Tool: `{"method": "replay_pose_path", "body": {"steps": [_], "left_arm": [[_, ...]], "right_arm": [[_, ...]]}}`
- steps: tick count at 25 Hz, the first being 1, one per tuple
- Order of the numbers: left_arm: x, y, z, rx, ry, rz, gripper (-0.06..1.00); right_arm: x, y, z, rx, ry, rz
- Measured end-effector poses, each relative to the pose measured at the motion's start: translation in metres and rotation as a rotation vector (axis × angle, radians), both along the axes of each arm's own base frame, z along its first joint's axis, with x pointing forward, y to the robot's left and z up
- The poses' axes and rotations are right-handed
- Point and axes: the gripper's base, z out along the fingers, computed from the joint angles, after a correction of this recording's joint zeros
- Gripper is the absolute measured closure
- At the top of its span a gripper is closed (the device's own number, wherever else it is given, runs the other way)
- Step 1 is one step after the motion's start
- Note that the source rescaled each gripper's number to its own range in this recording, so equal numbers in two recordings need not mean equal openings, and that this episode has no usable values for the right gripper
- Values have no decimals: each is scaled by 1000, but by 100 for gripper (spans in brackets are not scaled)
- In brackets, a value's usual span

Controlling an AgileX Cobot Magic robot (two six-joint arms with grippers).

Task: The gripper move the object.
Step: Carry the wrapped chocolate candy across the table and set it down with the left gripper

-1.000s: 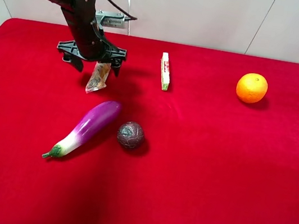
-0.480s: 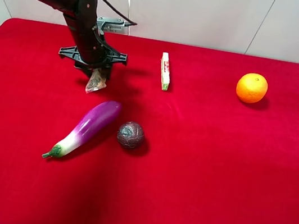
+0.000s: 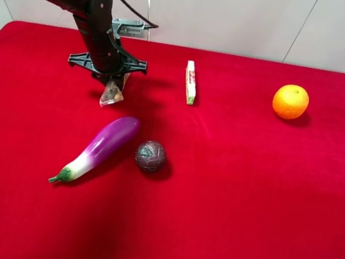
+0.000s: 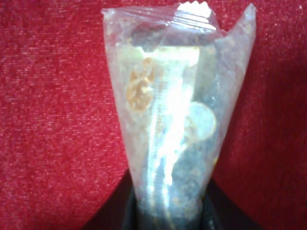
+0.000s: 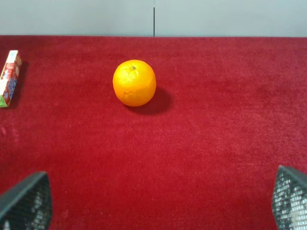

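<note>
Red cloth covers the desk [image 3: 244, 213], and toward its far left corner the left hand [image 3: 111, 75] sits low over the packet [image 3: 111, 93]. A second ago its prongs stood spread above the packet, most of which showed. Since then the hand has dropped and clenched, and only the packet's lower end pokes out beneath it. Our left wrist view agrees: the clear wrapper fills the frame, its near end pinched between dark fingers. So we judge the grasp made, with the lift and carry left to do. Whether the packet's free end touches the cloth or hangs just off it we cannot tell from above. It lies beyond the eggplant [image 3: 97, 147], apart from it, with the ball [image 3: 150, 155], box [image 3: 191, 82] and orange [image 3: 290, 101] farther right. The right hand [image 5: 153, 203] waits with fingers wide, holding nothing, facing the orange
</note>
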Motion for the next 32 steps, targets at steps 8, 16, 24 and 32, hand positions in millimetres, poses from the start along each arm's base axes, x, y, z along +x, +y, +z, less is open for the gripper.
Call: {"method": "replay_pose_path", "body": {"steps": [8,16,24,32], "left_arm": [[1,0,19,5,9,1,94],[-3,1,55,6,15,4,94],[-17,6,95,7,16,3,94],[-39,-7,127,15,13,-55,94]], "right_arm": [[0,0,0,0,0,0],[0,0,0,0,0,0],[0,0,0,-5,0,2],[0,0,0,0,0,0]]}}
